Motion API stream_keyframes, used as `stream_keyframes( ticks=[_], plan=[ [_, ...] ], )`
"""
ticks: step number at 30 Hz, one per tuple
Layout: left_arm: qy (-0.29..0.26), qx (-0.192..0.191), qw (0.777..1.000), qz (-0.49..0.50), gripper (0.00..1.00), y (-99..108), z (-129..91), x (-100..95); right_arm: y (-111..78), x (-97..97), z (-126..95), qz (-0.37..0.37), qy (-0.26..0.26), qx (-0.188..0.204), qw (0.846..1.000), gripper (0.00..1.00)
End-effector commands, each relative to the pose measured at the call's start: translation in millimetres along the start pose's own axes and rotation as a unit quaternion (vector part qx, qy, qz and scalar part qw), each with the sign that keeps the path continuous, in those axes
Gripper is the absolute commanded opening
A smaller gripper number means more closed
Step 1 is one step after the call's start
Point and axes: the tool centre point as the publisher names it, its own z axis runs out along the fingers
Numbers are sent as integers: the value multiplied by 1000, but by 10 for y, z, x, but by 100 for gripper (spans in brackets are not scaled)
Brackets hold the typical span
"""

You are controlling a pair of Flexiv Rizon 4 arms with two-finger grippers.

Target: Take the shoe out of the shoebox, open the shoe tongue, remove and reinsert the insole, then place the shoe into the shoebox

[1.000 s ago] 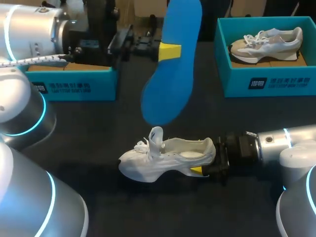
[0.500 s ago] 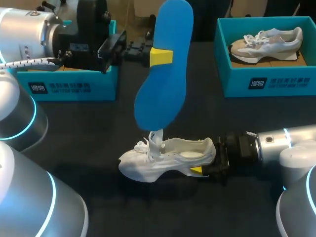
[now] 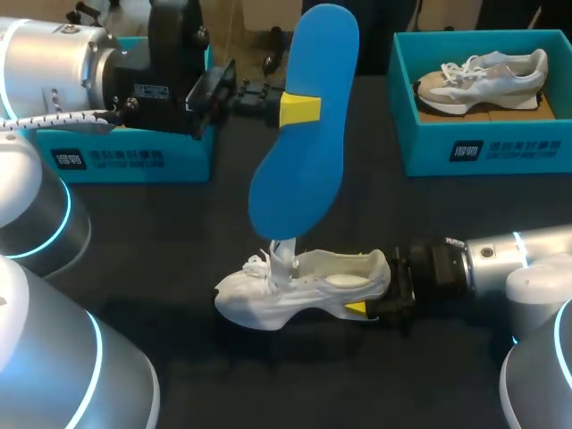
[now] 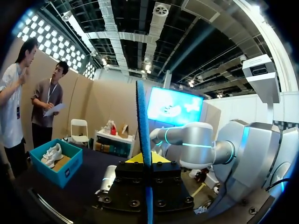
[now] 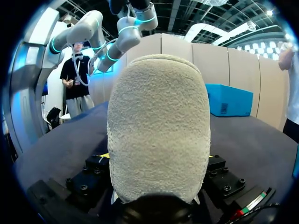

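Head view: the left end effector [image 3: 299, 109] pinches the blue insole [image 3: 304, 170] above the shoe [image 3: 295, 288], whose heel the right end effector [image 3: 368, 309] clamps on the worktop [image 3: 170, 241]; reinsertion looks next, needing toe-first lowering.

White shoe [image 3: 304, 288] upright on table [image 3: 179, 232], tongue [image 3: 284, 251] raised; blue insole [image 3: 304, 170] near vertical, lower end over tongue.

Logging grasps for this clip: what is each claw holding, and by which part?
Left claw: the blue insole, pinched flat above its middle. Right claw: the white shoe, by its heel.
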Motion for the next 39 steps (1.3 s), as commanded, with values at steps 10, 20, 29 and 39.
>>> stream_keyframes(
  ticks=[10,20,29,39],
  plan=[
    [0,-1,1000,0,0,0,21,-10,101,22,-195,4,8,78,997,100],
    [0,-1,1000,0,0,0,21,-10,179,19,-377,-9,21,155,988,100],
    [0,-1,1000,0,0,0,21,-10,328,-21,-511,5,45,298,953,100],
    [0,-1,1000,0,0,0,21,-10,488,-32,-495,29,50,428,902,100]
  ],
)
